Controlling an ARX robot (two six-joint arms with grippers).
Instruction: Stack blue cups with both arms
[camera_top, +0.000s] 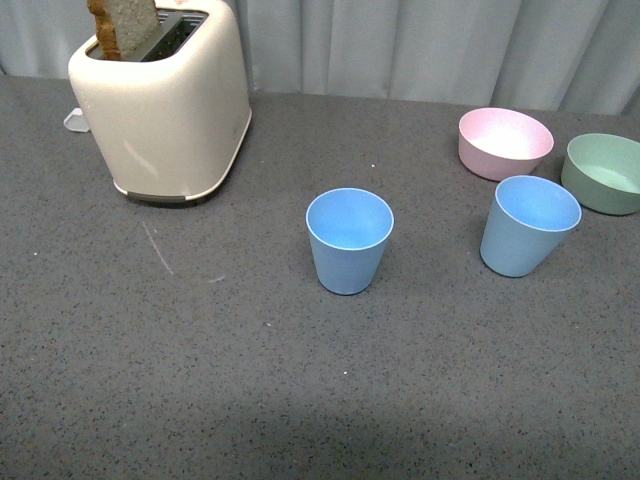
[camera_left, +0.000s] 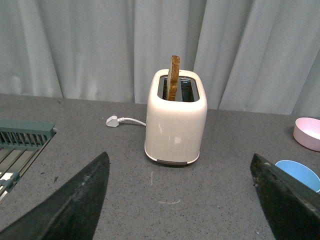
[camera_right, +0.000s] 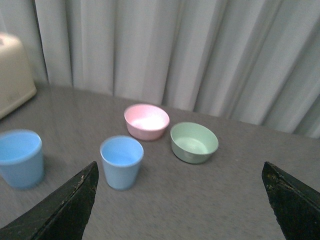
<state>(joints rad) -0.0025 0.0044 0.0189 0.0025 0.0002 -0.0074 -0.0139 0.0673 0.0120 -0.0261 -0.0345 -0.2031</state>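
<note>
The middle cup and the right cup, just beside the pink bowl, stand upright and well apart, each nearer its own side's arm, with left gripper and right gripper spread wide, empty.

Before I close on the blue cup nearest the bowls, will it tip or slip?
Probably light: the blue cup looks like thin, empty plastic. Its base is narrower than its rim, so a high push would likely tip it. Being round, it could roll once tipped.
</note>
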